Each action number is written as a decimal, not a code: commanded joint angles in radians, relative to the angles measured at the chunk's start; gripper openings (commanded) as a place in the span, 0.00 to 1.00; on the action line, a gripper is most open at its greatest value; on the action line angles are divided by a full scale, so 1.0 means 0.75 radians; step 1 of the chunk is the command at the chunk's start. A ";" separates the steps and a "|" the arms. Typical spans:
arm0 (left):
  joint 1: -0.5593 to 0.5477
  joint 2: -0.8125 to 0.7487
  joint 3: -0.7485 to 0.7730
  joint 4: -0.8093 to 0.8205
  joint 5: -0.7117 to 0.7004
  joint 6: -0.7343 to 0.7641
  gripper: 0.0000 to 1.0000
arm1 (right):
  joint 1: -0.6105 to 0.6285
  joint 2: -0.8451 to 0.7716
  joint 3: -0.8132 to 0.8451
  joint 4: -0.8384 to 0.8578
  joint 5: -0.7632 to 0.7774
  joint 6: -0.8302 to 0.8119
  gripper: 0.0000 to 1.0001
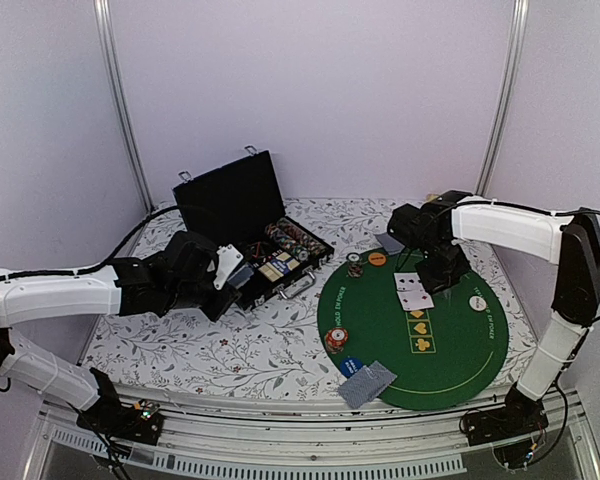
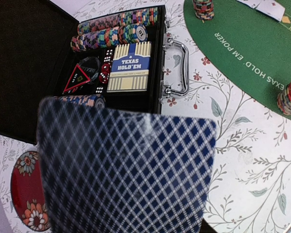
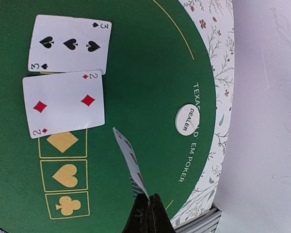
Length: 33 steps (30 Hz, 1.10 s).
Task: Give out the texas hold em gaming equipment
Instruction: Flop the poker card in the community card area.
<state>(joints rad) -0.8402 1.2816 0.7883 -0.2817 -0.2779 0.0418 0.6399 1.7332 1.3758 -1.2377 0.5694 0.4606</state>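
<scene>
Cards nearest the arms: what is down?

— Face-down cards (image 1: 366, 383) lie on the near rim of the green mat (image 1: 450, 350). A blue disc (image 1: 352, 362) and a chip stack (image 1: 336, 340) sit just beside them. That seat looks served.

Mid-mat?

— Two face-up cards, the three of spades (image 3: 70, 44) and the two of diamonds (image 3: 64, 104), lie edge to edge. Three printed suit boxes (image 3: 64, 174) beside them are bare. The white dealer button (image 3: 187, 119) lies apart, toward the mat's right side.

And the right pincer (image 3: 148, 198)?

— Pressed together on one more card (image 3: 131, 162), held edge-on above the mat near those two. I judge it the third board card, not yet laid.

Farther back?

— A second chip stack (image 1: 354, 268) and an orange disc (image 1: 377, 259) sit at the far rim, with what looks like face-down cards (image 1: 390, 243) just beyond.

The left pincer (image 1: 228, 272)?

— It hangs over the flowered surface (image 1: 230, 350) by the black case (image 1: 230, 200). A blue-backed deck of cards fills its camera and hides the fingers, so it reads as gripped. The case holds chip rows (image 2: 119, 31) and a boxed deck (image 2: 130, 65).

So?

— Roughly midway, I judge, with board cards left to lay.
</scene>
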 commanded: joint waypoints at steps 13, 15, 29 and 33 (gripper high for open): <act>-0.013 0.006 0.010 0.046 0.004 0.013 0.38 | 0.015 0.155 -0.204 0.304 -0.595 -0.029 0.02; -0.013 0.003 0.010 0.045 0.004 0.014 0.38 | 0.016 0.148 -0.210 0.385 -0.681 -0.048 0.02; -0.015 -0.003 0.010 0.044 0.004 0.014 0.38 | 0.010 0.234 -0.232 0.455 -0.626 -0.092 0.02; -0.013 -0.003 0.010 0.044 0.004 0.014 0.38 | 0.001 0.245 -0.231 0.471 -0.604 -0.100 0.02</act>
<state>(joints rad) -0.8402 1.2823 0.7883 -0.2737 -0.2749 0.0418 0.6464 1.8774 1.1973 -0.9806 0.1135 0.4023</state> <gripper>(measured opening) 0.381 0.022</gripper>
